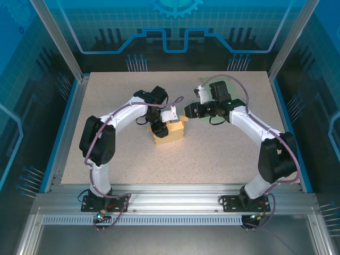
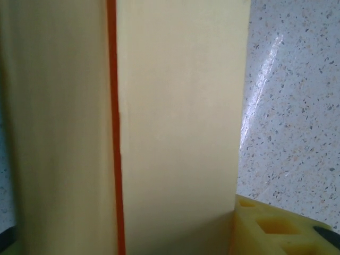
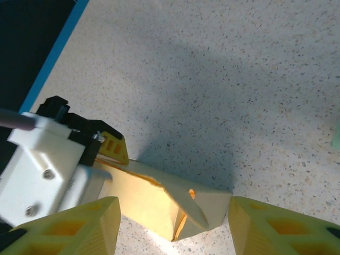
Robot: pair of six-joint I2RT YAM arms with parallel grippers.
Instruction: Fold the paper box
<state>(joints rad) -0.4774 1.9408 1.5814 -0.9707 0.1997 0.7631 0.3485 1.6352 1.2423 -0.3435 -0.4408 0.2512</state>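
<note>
Box (image 1: pixel 172 134) sits mid-table, yellow, on the speckled table (image 1: pixel 212 159). I see the left gripper (image 1: pixel 159 126) set down on its left end. From that wrist camera a box panel stands close beside one yellow finger (image 2: pixel 265 228), and I cannot tell whether the fingers pinch it. Just beyond, the right gripper (image 1: pixel 190 110) hovers with its fingers (image 3: pixel 79 223) spread wide, a loose flap (image 3: pixel 188 206) of the box below them.

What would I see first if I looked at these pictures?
The pale yellow paper box in the middle of the speckled table, with the left gripper right up against it. Then the right gripper, hanging open close to the box, its chunky yellow fingers spread wide.
</note>
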